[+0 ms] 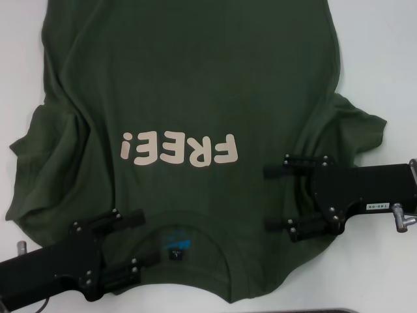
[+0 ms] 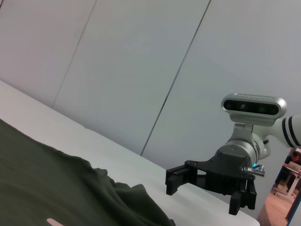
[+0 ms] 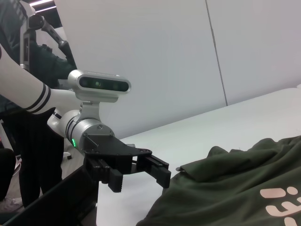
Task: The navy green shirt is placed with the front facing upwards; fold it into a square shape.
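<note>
We see the dark green shirt point(image 1: 189, 98) spread front-up on the white table point(image 1: 384, 52), its cream "FREE!" lettering point(image 1: 177, 149) facing us and the round collar point(image 1: 186, 225) with a blue neck label point(image 1: 176, 241) at the near edge. Both short sleeves lie bunched at the sides. The left gripper point(image 1: 140, 242) hangs over the shoulder just beside the collar, fingers apart. The right gripper point(image 1: 272, 197) hangs over the opposite shoulder near its sleeve, fingers likewise spread wide, holding nothing
</note>
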Robot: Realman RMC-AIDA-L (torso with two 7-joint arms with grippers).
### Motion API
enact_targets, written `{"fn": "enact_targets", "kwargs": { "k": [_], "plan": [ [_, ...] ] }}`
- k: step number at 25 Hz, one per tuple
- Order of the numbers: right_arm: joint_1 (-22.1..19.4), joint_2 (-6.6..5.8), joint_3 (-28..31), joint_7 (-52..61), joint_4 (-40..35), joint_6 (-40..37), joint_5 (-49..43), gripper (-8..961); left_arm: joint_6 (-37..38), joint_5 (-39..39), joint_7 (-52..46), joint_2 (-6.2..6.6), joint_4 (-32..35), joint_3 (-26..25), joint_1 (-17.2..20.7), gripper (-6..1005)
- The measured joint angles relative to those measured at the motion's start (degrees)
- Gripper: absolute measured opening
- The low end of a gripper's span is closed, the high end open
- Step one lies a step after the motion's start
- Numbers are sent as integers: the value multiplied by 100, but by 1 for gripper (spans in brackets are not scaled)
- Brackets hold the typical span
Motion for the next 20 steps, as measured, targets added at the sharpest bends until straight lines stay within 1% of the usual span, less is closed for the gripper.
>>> {"fn": "enact_targets", "kwargs": {
  "k": [8, 17, 19, 20],
  "plan": [
    [-20, -6, 0, 9, 0, 0, 0, 944, 45, 0, -4, 36, 0, -4, 4, 721],
    [-18, -6, 0, 10, 0, 0, -5, 944, 34, -7, -35, 38, 0, 12, -2, 720],
    [-17, -6, 0, 10, 0, -7, -5, 945, 84, -55, -294, 50, 25, -62, -34, 720],
    [-15, -6, 0, 10, 0, -15, -5, 945, 101, -84, -640, 71, 72, -179, -85, 720]
  ]
}}
